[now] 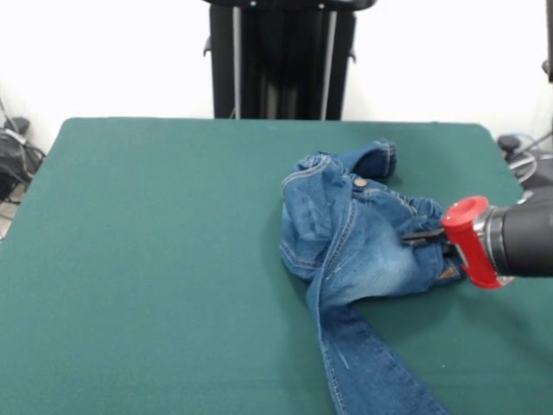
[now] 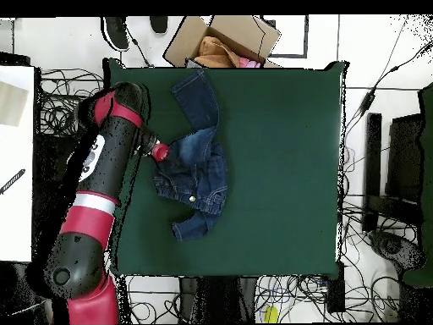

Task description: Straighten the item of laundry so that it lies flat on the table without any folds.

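The gripper [image 1: 425,235] appears clenched on the jeans [image 1: 359,251] at the bunched waist; from it, one leg stretches long toward the table [image 1: 155,259] edge, the other curled beyond.

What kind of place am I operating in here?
Probably a robotics lab: a green-covered table, loose cables across the floor, and a cardboard box of clothes beside it.

blue jeans [image 1: 363,238] (faded patches, orange stitching), dark green table [image 1: 155,259].
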### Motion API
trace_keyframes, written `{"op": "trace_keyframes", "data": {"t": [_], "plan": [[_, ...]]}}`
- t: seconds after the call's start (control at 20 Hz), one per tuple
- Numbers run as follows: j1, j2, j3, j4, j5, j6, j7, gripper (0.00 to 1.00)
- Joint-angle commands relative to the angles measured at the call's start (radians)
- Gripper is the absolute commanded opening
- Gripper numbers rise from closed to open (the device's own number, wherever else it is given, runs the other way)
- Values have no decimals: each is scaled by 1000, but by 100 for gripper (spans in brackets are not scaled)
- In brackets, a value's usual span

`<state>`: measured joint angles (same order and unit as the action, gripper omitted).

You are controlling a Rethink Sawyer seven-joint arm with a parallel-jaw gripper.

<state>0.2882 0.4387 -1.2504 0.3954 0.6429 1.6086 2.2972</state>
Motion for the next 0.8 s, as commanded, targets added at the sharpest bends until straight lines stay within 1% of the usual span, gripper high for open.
{"op": "trace_keyframes", "data": {"t": [0.05, 0.45, 0.8], "plan": [[-47, 40, -89, -194, 133, 118, 387, 0], [-80, 49, -164, -249, 194, 161, 421, 0], [-148, 65, -321, -327, 336, 216, 460, 0]]}}
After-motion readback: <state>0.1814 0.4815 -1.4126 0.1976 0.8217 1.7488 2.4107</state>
